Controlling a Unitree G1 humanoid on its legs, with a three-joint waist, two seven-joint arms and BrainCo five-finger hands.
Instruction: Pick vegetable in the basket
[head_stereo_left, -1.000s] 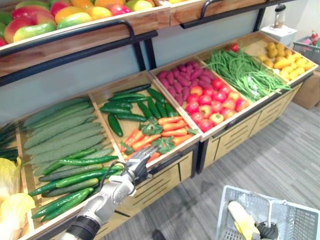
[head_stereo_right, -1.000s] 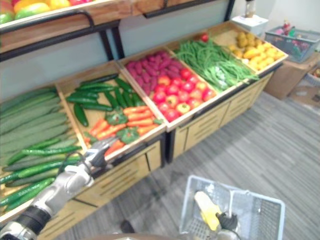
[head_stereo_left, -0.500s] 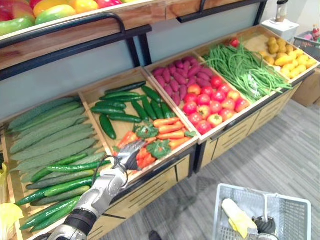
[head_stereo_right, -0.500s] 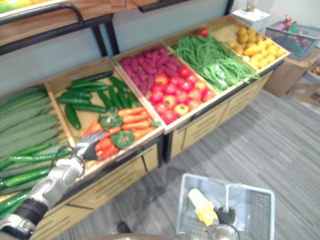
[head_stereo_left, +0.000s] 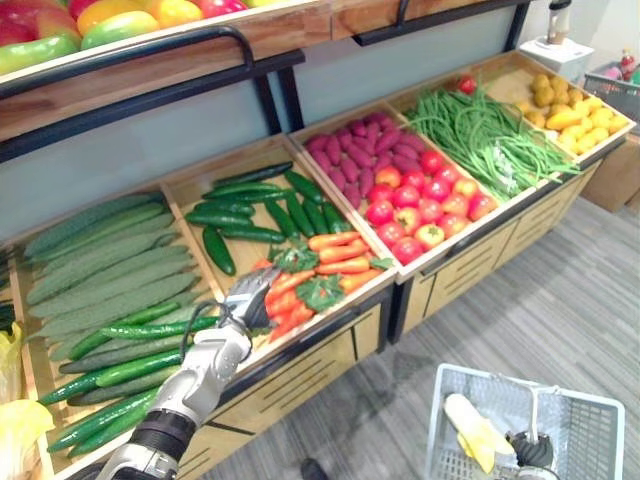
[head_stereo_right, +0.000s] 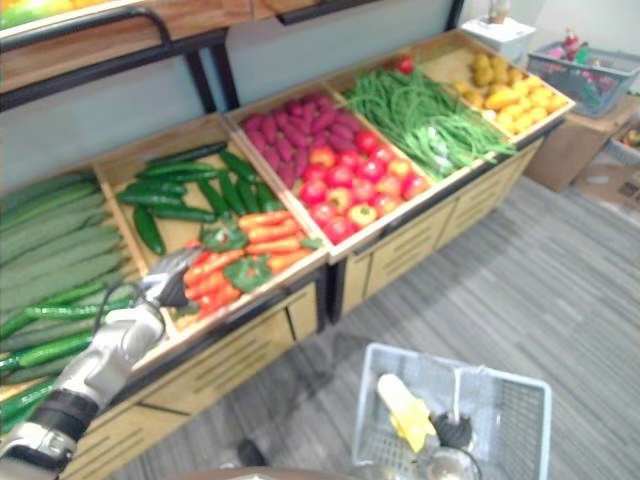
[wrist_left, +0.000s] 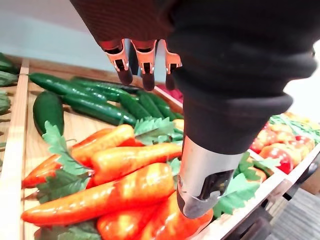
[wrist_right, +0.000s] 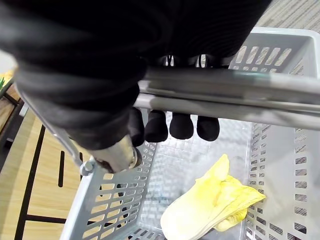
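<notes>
Open and empty over the carrots (head_stereo_left: 335, 262) at the crate's (wrist_left: 10, 165) front edge, the left hand (head_stereo_left: 248, 296) risks nudging one onto the floor (head_stereo_left: 560, 300); the right hand (wrist_right: 182, 126) clasps the handle (wrist_right: 225, 92) of the basket (head_stereo_left: 592, 432).

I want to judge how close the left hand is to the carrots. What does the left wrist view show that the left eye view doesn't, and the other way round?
Left wrist view: the left hand has straight fingers, holds nothing, and is poised just above the carrots. Left eye view: the grey basket with a yellow leafy vegetable in it, and the right hand at its handle. Both: the left hand over the carrots, with dark cucumbers behind them in the same crate.
</notes>
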